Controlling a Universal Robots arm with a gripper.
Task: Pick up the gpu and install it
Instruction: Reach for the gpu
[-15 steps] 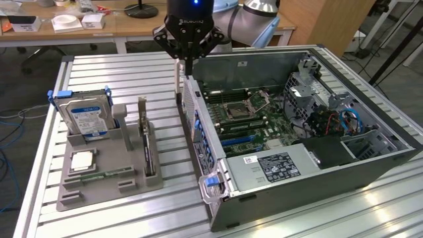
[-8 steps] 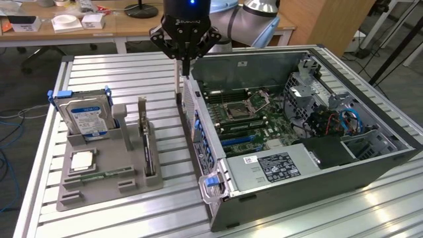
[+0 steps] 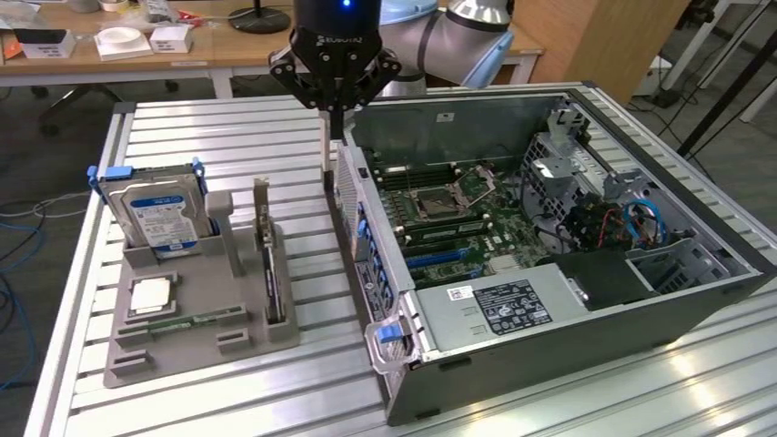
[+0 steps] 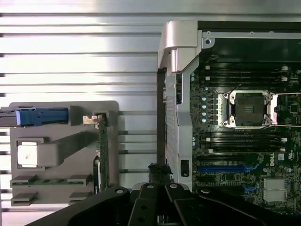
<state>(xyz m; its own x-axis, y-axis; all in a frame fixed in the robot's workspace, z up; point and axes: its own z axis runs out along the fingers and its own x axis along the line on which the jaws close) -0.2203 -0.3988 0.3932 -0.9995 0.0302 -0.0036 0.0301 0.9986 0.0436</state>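
Two views are telling me different things. From the exterior view I am hanging my gripper (image 3: 331, 127) well above the metal table (image 3: 206, 137), over the strip between the grey holder tray (image 3: 170, 357) and the near wall of the open computer case (image 3: 583, 309). My fingers are pressing together with nothing between them: the hand is clenched, empty and touching nothing. The gpu (image 3: 265, 255) is standing on edge in a slot of the tray, on the side nearest the case, well below my fingertips. Toward the exterior view's left, the hard drive (image 3: 152, 217) is standing upright in the same tray, and a processor chip (image 3: 148, 296) is lying flat and a memory stick (image 3: 195, 320) is standing on edge in front of it. This view is also giving the case's depth, with the motherboard (image 3: 443, 205) lying on its floor. From the wrist view I am looking straight down: the gpu (image 4: 103, 150) is showing as a thin green edge with a silver bracket at one end, standing in the holder tray (image 4: 61, 147) near the computer case (image 4: 176, 94) wall. My gripper (image 4: 159, 170) is hovering with closed tips over the gap beside that wall, and the motherboard's empty socket (image 4: 248, 109) and a blue slot (image 4: 225, 168) are facing me squarely, where the exterior view is giving them at a slant.
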